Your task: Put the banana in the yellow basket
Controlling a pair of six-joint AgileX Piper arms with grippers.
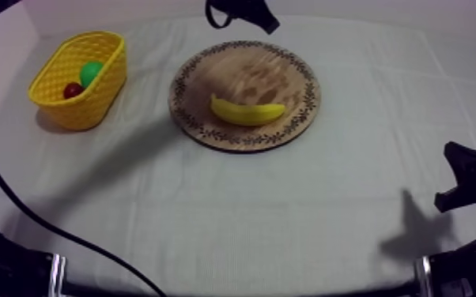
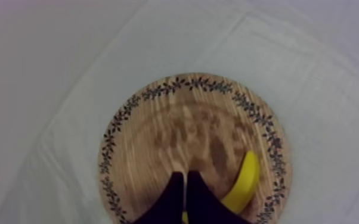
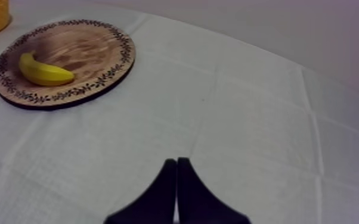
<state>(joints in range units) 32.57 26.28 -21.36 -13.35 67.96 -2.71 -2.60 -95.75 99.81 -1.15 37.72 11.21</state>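
Yellow banana (image 2: pixel 245 182) was seen on the wooden board (image 2: pixel 152 143), well below the left gripper (image 2: pixel 186 176), closed and empty. The right gripper (image 3: pixel 176 162) was closed, empty, far off.

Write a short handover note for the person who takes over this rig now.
Left gripper: shut on nothing, above the wooden board, well above the banana.
Right gripper: shut on nothing, over the cloth.
Banana lies on the board. Yellow basket holds a small red fruit and a green fruit.
Done: nothing yet.
To do: open left gripper, grasp banana, put it into the basket.
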